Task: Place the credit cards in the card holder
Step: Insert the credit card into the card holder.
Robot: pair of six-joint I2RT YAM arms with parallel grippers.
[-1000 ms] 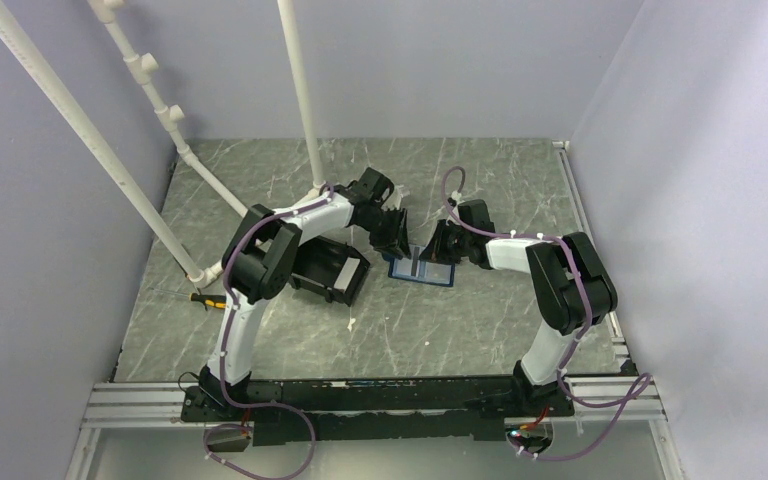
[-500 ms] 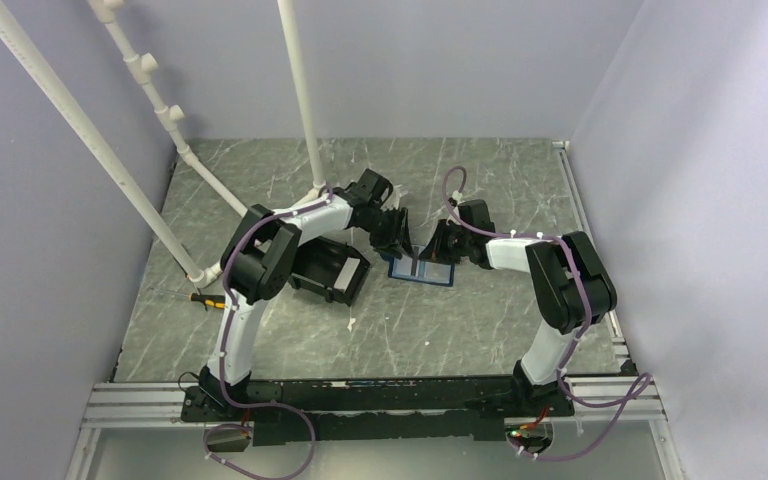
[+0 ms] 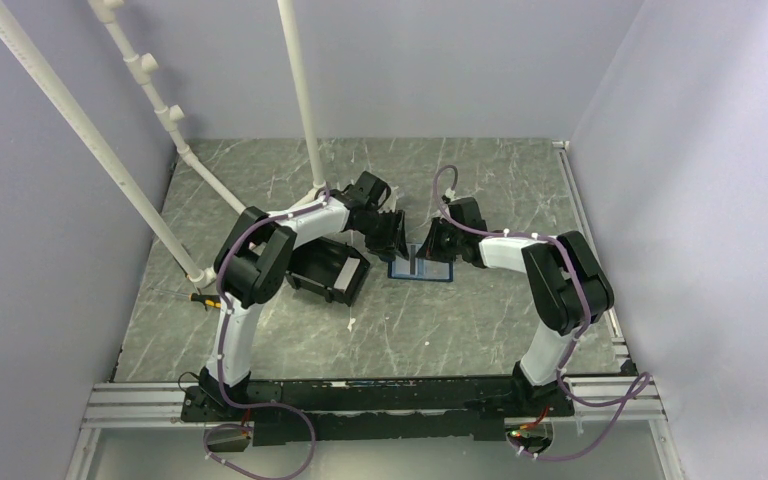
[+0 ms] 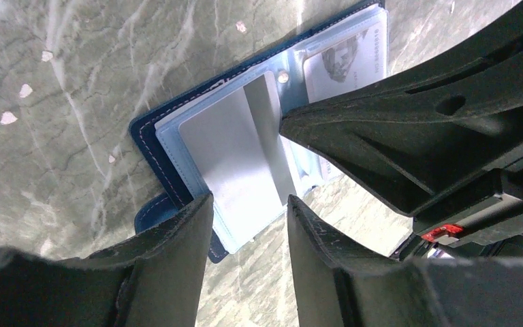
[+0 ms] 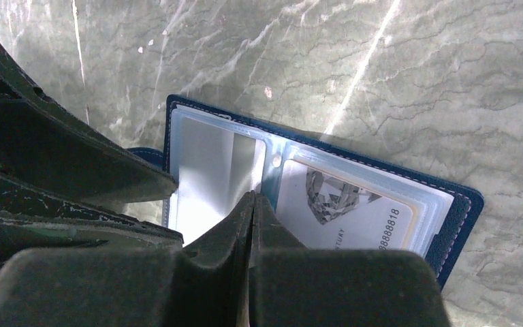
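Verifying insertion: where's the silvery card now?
Left wrist view: the silvery card lies on the open card holder, just ahead of the open left gripper, beside the diamond-print card.

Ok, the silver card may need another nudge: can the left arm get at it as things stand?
Likely yes. The left fingers stand open astride the silver card's near end, nothing between. The shut right fingers sit at the card holder's middle fold beside it, not over it.
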